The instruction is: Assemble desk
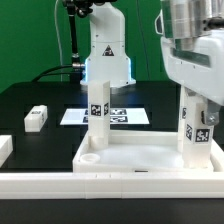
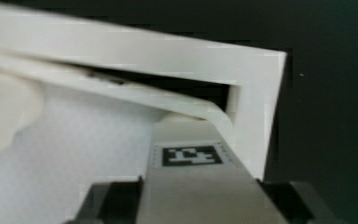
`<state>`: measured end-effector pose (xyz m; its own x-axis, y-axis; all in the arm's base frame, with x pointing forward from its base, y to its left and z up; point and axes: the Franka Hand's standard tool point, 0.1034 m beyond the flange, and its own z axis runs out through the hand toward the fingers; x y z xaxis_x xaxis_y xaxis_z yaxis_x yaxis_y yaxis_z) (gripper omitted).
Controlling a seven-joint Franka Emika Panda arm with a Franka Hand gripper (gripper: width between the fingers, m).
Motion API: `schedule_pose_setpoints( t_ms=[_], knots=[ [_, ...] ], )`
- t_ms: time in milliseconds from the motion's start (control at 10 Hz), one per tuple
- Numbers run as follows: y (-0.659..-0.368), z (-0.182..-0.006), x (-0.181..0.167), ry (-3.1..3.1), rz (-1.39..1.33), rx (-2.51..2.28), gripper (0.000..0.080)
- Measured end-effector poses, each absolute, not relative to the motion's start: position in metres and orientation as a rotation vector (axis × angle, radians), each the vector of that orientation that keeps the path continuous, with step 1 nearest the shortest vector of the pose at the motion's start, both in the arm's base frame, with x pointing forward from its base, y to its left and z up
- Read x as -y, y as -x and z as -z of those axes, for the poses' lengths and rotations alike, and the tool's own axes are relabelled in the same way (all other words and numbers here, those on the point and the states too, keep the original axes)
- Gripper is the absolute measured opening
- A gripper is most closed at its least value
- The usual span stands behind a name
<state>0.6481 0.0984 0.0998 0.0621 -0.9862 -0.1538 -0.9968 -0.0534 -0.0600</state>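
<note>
- While two legs stand fitted in the desk top [image 1: 130, 160], the fingers [image 2: 202, 205] clamp a third leg [image 1: 194, 125], upright for its corner.
- A spare leg [image 1: 36, 119] waits on the table [image 1: 30, 100].

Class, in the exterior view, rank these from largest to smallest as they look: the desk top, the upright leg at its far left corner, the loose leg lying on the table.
1. Desk top
2. Upright leg
3. Loose leg, though it lies farther away, so unsure.

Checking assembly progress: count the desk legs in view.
4. Three legs stand upright in the desk top: one at left, two under the arm. One lies loose. Others may be hidden.
</note>
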Motion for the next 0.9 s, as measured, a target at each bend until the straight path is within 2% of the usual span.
schedule_pose_setpoints(
  t_ms=[300,400,500,600,700,800,900],
  knots=[
    [-0.648,-0.099,-0.096,1.991,-0.13,-2.22,0.0294],
    [-0.648,-0.099,-0.095,1.989,-0.13,-2.223,0.0366],
    [-0.648,-0.099,-0.095,2.009,-0.128,-2.204,0.0366],
    [-0.648,-0.099,-0.096,2.062,-0.122,-2.153,0.0552],
    [-0.648,-0.1,-0.098,2.28,-0.09,-1.92,0.0552],
    [-0.647,-0.104,-0.101,2.406,-0.07,-1.742,0.0629],
    [-0.648,-0.11,-0.102,2.469,-0.039,-1.63,0.0643]
  ],
)
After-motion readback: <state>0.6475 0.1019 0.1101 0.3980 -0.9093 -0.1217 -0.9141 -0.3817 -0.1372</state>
